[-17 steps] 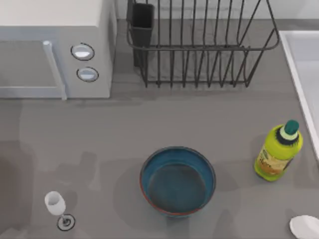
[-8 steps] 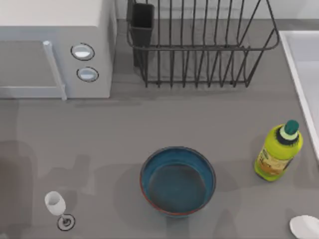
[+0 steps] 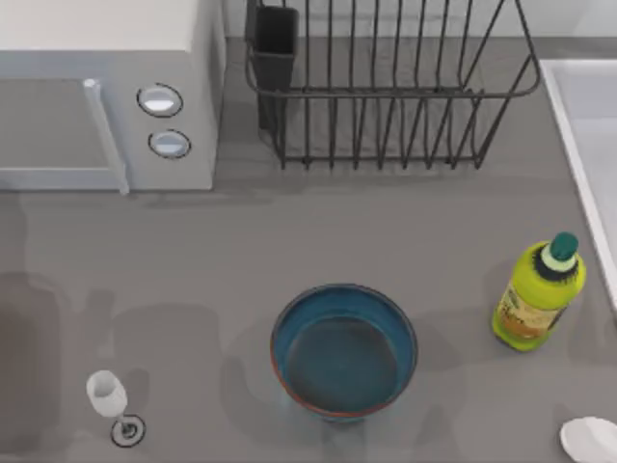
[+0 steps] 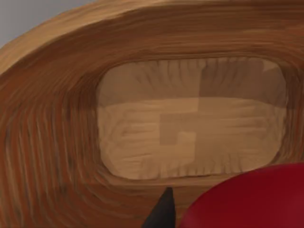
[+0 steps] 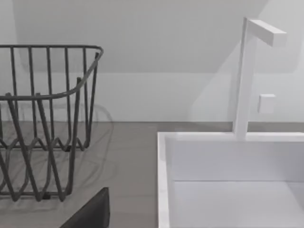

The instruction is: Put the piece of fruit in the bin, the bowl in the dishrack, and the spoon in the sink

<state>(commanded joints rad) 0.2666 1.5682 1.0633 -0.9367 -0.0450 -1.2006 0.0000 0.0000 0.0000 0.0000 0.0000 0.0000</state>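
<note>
Nothing on the table (image 3: 289,241) had shifted against a second before; only the soft shadows on its left side had changed shape. From the top view, the bowl (image 3: 343,349) stood upright near the front middle, well apart from the dishrack (image 3: 386,87) at the back. The sink (image 3: 564,125) ran along the right edge, and the spoon (image 3: 590,439) lay at the front right corner, near a green bottle (image 3: 537,294). A microwave (image 3: 106,96) sat at the back left and a wine glass (image 3: 108,400) at the front left. From my left wrist view, my left gripper (image 4: 166,216) hung over a wooden bin (image 4: 47,118), clamped on the piece of fruit (image 4: 247,199), which pressed beside my dark fingertip (image 4: 161,211) above the bin's hollow. From my right wrist view, a dark part of my right gripper (image 5: 90,213) looked towards the dishrack (image 5: 47,71) and the sink (image 5: 164,180) with its faucet (image 5: 244,76); whether that claw was open or closed I could not tell.
</note>
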